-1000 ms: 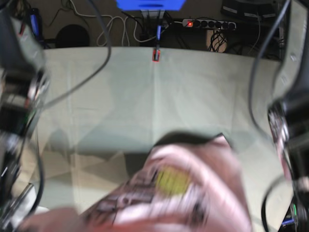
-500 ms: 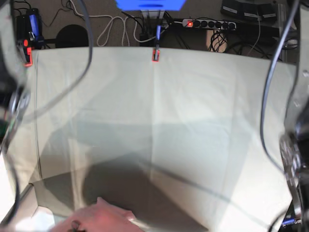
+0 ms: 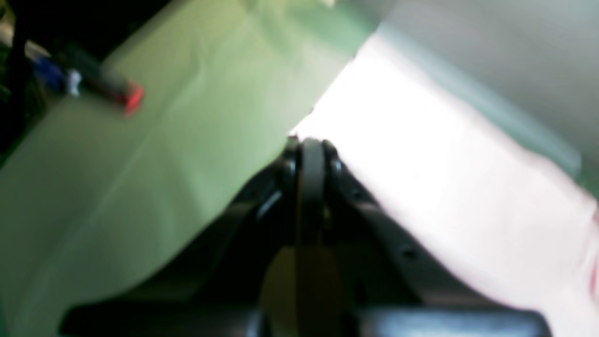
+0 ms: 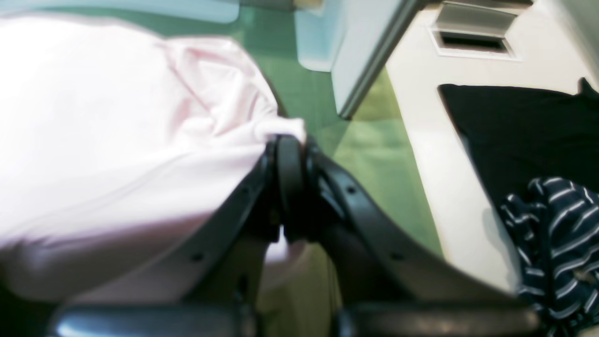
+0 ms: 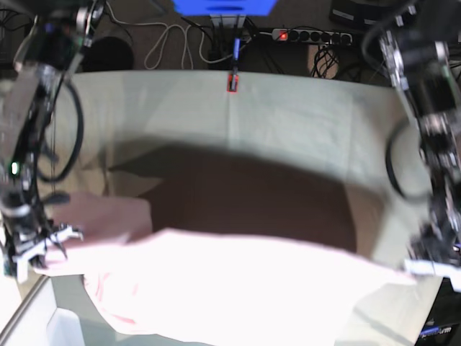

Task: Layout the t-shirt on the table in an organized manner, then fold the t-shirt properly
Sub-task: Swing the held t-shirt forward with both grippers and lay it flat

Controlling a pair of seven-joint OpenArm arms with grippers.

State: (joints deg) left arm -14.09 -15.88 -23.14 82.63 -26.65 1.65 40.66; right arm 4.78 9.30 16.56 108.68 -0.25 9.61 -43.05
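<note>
The pale pink t-shirt [image 5: 238, 281] hangs stretched wide between my two grippers, above the near half of the table [image 5: 288, 122], and casts a dark shadow on it. Its lettering and yellow patch do not show in the glare. My right gripper [image 5: 45, 249], on the base view's left, is shut on one shirt edge; in the right wrist view the gripper [image 4: 288, 140] pinches bunched pink cloth [image 4: 117, 140]. My left gripper [image 5: 426, 261], on the base view's right, is shut on the other edge. The left wrist view shows the closed gripper [image 3: 309, 145] gripping the shirt [image 3: 444, 178] above the table [image 3: 140, 178].
A red-orange clamp [image 5: 232, 81] sits at the table's far edge, another shows in the left wrist view [image 3: 133, 98]. Cables and a power strip [image 5: 310, 34] lie behind the table. A black cloth [image 4: 514, 135] and a striped garment [image 4: 557, 224] lie beside the table in the right wrist view.
The shirt was bunched low at the front, then dropped almost out of view. Now both arms have swung in and it is spread wide between the two grippers.
</note>
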